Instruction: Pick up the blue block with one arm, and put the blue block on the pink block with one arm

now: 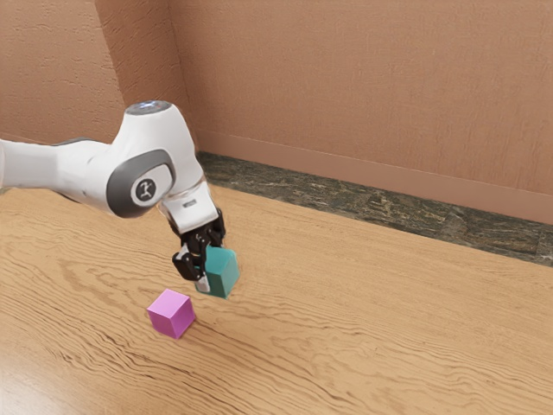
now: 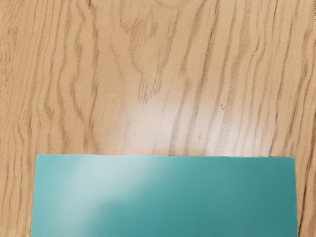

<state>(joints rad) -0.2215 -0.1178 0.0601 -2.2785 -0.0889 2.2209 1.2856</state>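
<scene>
**1. Grasp.** Our fingers [image 1: 201, 277] are clamped on the blue block [image 1: 222, 271] (it renders closer to teal). In the exterior view one finger lies flat against the block face that turns toward the exterior view's left. The block sits directly below our black hand, at the fingertips, and tilts at the same lean as the hand.

**2. Position of the block.** The block is low over the wooden desk [image 1: 389, 328], just beside the pink block [image 1: 170, 313] and toward the exterior view's right of it. The two blocks are apart, and a narrow strip of desk shows between them. The pink block rests on the desk with one corner turned toward the camera. In the wrist view the blue block [image 2: 163, 197] appears as a broad flat face right under our hand, with bare desk [image 2: 148, 74] grain beyond its straight edge.

**3. Limits of observation.** The second finger is hidden behind the block, so we read its contact from the block's tilt and do not see it directly. We cannot tell whether the block's lowest corner touches the desk or sits just clear of it. The wrist view cuts off part of the block. The white arm [image 1: 130, 173] is cut off at the exterior view's left edge. Behind the desk, a dark stone strip [image 1: 389, 207] runs along the foot of a reddish wall [image 1: 363, 78].
</scene>
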